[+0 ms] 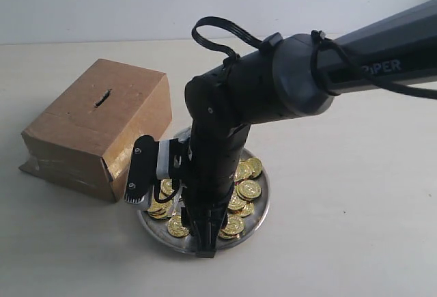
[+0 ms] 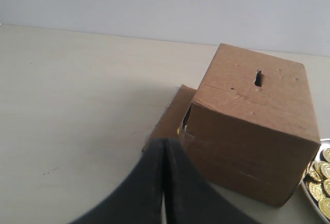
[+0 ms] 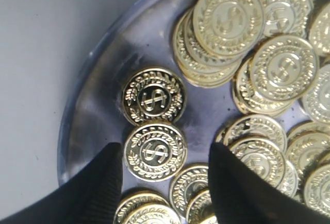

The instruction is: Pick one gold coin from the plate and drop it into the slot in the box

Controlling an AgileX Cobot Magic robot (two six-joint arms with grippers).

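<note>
The silver plate [image 1: 262, 201] holds several gold coins [image 1: 248, 189] just right of the brown cardboard box [image 1: 82, 133], whose dark slot [image 1: 103, 97] is in its top face. My right gripper [image 3: 166, 157] is open and low over the plate [image 3: 98, 105], its fingertips [image 3: 114, 157] standing either side of a flat gold coin [image 3: 155, 151] with a dollar sign, not closed on it. In the exterior view its arm hides the jaws. My left gripper [image 2: 164, 149] is shut and empty, well above the table beside the box [image 2: 247, 126], with the slot [image 2: 258, 78] visible on top.
A loose cardboard flap [image 2: 172, 118] lies flat on the table against the box's side. The plate's edge with coins [image 2: 320, 180] shows beyond the box in the left wrist view. The pale tabletop [image 1: 355, 194] spreads around both objects.
</note>
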